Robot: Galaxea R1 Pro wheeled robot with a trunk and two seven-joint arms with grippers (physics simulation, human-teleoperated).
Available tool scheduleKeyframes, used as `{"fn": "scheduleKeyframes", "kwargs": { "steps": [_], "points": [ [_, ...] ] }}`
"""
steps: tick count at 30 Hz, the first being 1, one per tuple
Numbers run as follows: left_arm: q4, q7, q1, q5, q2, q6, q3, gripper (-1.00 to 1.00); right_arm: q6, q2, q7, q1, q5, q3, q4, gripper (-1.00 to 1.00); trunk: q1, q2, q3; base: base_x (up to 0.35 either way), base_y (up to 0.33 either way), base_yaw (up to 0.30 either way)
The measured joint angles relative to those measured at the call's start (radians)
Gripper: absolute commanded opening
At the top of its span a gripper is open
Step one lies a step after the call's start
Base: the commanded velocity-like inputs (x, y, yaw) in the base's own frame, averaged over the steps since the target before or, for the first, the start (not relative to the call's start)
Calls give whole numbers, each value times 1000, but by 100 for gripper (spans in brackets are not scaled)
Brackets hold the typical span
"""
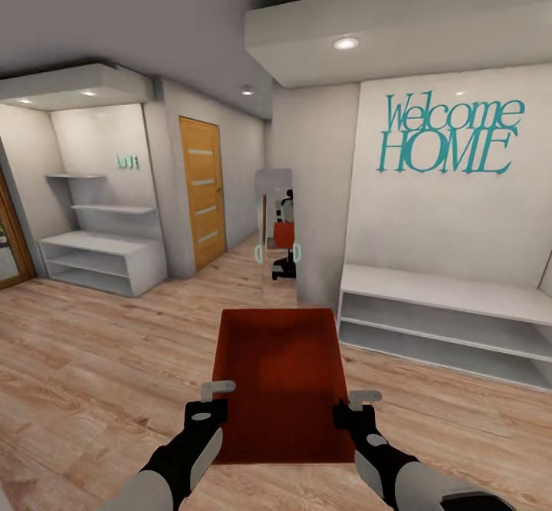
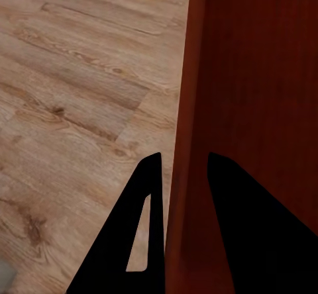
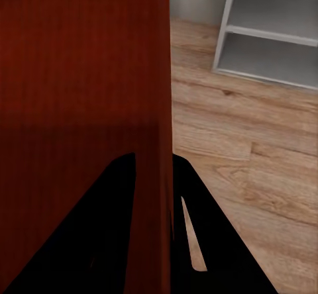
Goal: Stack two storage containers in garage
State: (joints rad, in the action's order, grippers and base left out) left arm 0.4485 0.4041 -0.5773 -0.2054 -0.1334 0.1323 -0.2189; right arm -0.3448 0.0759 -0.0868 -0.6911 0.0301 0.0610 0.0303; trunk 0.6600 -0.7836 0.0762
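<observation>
I hold one red-orange storage container out in front of me, open top up, above the light wood plank floor. My left gripper is shut on its left wall, one finger on each side of the thin wall. My right gripper is shut on the right wall in the same way. The second container is out of view. The garage and its dark concrete floor are out of view.
A hallway lies ahead with a wooden door at the left and a tall mirror showing my reflection. White low shelves stand at the right under a "Welcome HOME" wall sign; another white shelf unit stands at the left.
</observation>
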Motion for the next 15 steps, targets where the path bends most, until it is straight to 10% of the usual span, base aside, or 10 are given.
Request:
{"fn": "scheduleKeyframes", "kwargs": {
  "steps": [15],
  "points": [
    [0, 0, 0, 0, 0, 0, 0, -100, 0, 0, 0, 0, 0, 0, 0, -100, 0, 0, 0, 321, 0, 198]
  ]
}}
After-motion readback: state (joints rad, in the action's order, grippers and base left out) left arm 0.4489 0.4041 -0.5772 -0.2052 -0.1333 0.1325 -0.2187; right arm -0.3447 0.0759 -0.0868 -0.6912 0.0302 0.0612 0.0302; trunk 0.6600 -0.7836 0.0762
